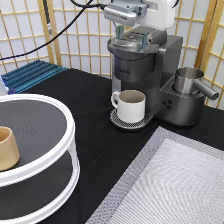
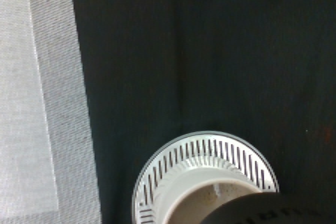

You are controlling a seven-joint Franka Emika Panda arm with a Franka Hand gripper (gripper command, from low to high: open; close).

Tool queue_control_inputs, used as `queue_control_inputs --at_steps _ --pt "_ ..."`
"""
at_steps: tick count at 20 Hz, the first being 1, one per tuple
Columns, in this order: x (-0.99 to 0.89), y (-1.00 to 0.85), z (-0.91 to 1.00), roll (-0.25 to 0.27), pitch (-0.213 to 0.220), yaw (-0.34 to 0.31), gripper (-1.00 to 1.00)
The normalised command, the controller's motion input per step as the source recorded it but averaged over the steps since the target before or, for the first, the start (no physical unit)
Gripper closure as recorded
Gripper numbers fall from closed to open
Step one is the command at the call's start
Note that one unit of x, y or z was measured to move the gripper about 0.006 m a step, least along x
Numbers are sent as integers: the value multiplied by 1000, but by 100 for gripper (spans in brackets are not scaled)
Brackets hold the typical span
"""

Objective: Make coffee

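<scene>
- the gripper point(image 1: 133, 36) sits right on top of the coffee machine point(image 1: 145, 75), far centre; its fingers are spread apart, clamped on nothing visible.
- the coffee pod isn't visible in either view.
- the white mug point(image 1: 131, 105) waits on the drip tray point(image 2: 204, 175).
- judged: the pod is light with thin walls; hold by its rim.

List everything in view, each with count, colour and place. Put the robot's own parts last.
Grey and black pod coffee machine: one, exterior view's top centre.
White handled ceramic mug: one, on the machine's round slotted drip tray.
Shiny steel milk jug: one, on the machine's base, exterior view's right.
White two-tier round stand: one, exterior view's left.
Tan wooden cup: one, on the stand's upper tier.
Grey woven mat: one, exterior view's bottom right.
Blue ridged tray: one, exterior view's upper left.
Black table top: one.
Coffee pod: not visible.
Gripper: one, white and grey, above the machine's top.
</scene>
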Motion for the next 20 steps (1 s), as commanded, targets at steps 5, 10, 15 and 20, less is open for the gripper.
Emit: queue_control_inputs --at_steps 5,10,15,20 --pt "-2 287 622 -11 34 4 -100" --pt "-170 -6 705 10 2 5 -100" --pt "-281 -587 -36 49 0 0 -100" --pt "-318 -370 -345 5 0 0 -100"
